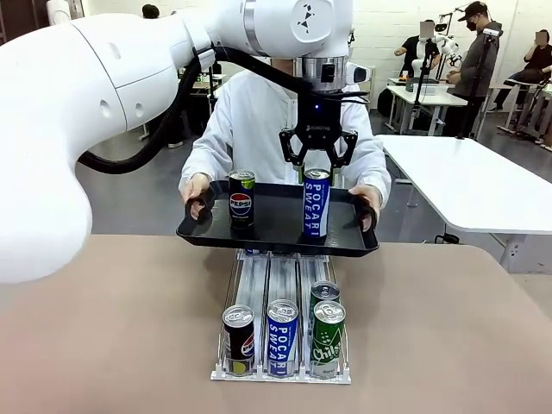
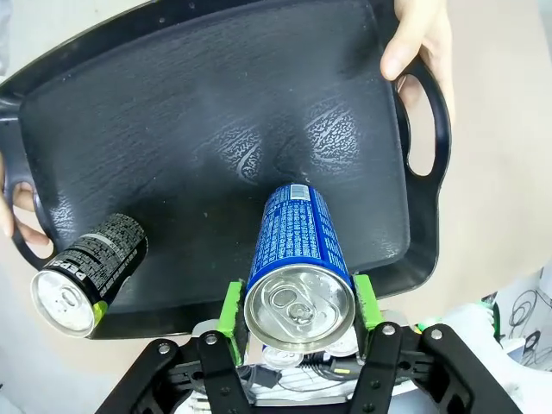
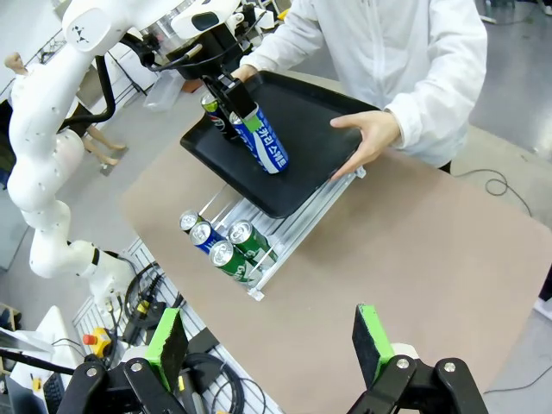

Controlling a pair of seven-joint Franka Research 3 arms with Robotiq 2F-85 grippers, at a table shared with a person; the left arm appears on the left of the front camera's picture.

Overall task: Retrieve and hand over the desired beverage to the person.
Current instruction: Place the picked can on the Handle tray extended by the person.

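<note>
Left pincer [image 1: 316, 164] opening around top of blue Pocari can [image 1: 316, 203], can standing on black tray [image 1: 278, 237] so person [image 1: 259, 112] receives it there. Person's hands grip both tray handles, keeping it level. Pepsi can [image 1: 241, 197] at can's 9 o'clock. Right pincer [image 3: 272, 345] wide, idle above desk [image 3: 414, 250].

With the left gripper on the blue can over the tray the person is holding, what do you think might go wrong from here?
1. The tray is hand-held by the person, not resting on the table; if it dips as the left gripper releases, the tall Pocari Sweat can might topple.
2. The Pepsi can stands on the same tray; a falling can or a tilt could knock it over.
3. Lifting away without opening fully might drag the can.
</note>
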